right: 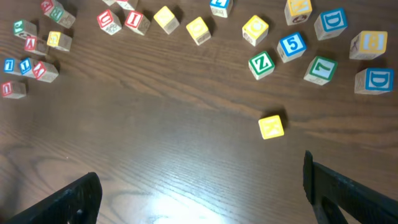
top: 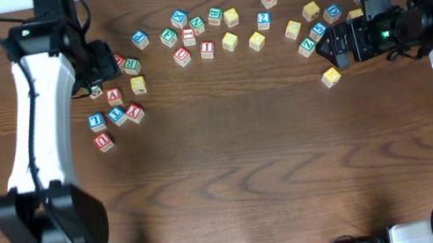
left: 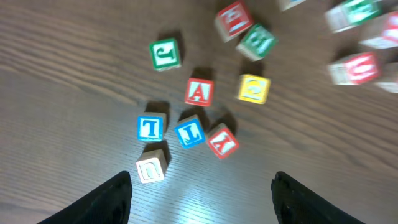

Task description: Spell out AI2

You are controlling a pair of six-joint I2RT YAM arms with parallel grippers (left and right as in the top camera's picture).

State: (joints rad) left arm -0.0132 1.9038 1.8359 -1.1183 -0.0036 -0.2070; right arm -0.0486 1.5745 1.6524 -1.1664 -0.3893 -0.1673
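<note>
1. Judged step: fetching the first letter. Nothing is lined up yet on the table [top: 234, 172].
2. The red A block [left: 199, 91] lies in the left cluster, just beside a yellow block [left: 254, 88].
3. The left gripper [left: 200, 186] hangs near it, jaws spread and empty. The right gripper [right: 200, 174] also gapes, holding nothing.
4. Next: close around the A without nudging the blue block [left: 189, 132] near it.
5. No containers in view — the blocks lie loose.
</note>
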